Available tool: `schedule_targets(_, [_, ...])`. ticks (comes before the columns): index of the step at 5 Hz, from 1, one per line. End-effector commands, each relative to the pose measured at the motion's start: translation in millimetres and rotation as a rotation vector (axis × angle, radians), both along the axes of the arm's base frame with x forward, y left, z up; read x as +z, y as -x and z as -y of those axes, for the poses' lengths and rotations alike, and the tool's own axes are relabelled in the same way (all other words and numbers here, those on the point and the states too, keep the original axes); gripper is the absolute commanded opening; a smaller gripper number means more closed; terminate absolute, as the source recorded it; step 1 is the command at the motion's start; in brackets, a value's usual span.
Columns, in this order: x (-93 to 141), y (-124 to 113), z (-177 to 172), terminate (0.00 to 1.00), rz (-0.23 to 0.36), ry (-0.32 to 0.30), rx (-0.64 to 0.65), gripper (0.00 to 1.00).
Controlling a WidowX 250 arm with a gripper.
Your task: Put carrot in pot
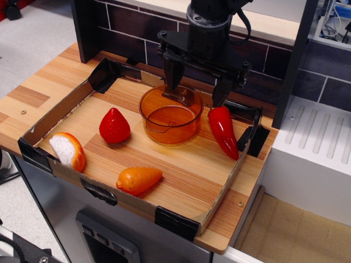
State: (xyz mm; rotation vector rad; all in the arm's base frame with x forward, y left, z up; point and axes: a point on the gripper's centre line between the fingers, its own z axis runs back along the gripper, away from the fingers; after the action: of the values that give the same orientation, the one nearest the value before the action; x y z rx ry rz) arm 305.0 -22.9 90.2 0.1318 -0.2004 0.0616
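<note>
Carrot (139, 179) lying near tray front, pincer (198, 90) wide open above pot (170, 114)

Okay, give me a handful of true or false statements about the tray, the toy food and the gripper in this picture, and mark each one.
1. The carrot lies on the tray floor near the front edge, outside the pot. True.
2. The pot already holds a toy. False: it is empty.
3. The gripper hangs open over the far side of the pot, holding nothing. True.
4. The red chili pepper lies to the left of the pot. False: it lies on the right side, along the tray wall.
5. The strawberry sits to the left of the pot. True.
6. The orange-and-white toy touches the carrot. False: they lie well apart.
</note>
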Motion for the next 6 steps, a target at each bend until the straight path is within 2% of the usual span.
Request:
schedule_targets(1, [0.0, 0.0, 0.0, 0.00, 0.000, 0.000, 0.000, 1.00])
schedule_targets(2, [17.1, 27.8, -7.8, 0.00, 0.039, 0.041, -0.094, 1.00])
schedule_targets(3, [31.6, 53.4, -19.5, 0.00, 0.036, 0.068, -0.135, 1.00])
schedule_targets(4, [24.3, 73.6, -38.3, 0.00, -0.046, 0.073, -0.175, 1.00])
schedule_targets(5, [-1.8, 85.1, -48.3, 0.00, -0.143, 0.052, -0.210, 1.00])
schedule_targets(6, [-30.9, 91.1, -46.5, 0.00, -0.211, 0.057, -0.249, 1.00])
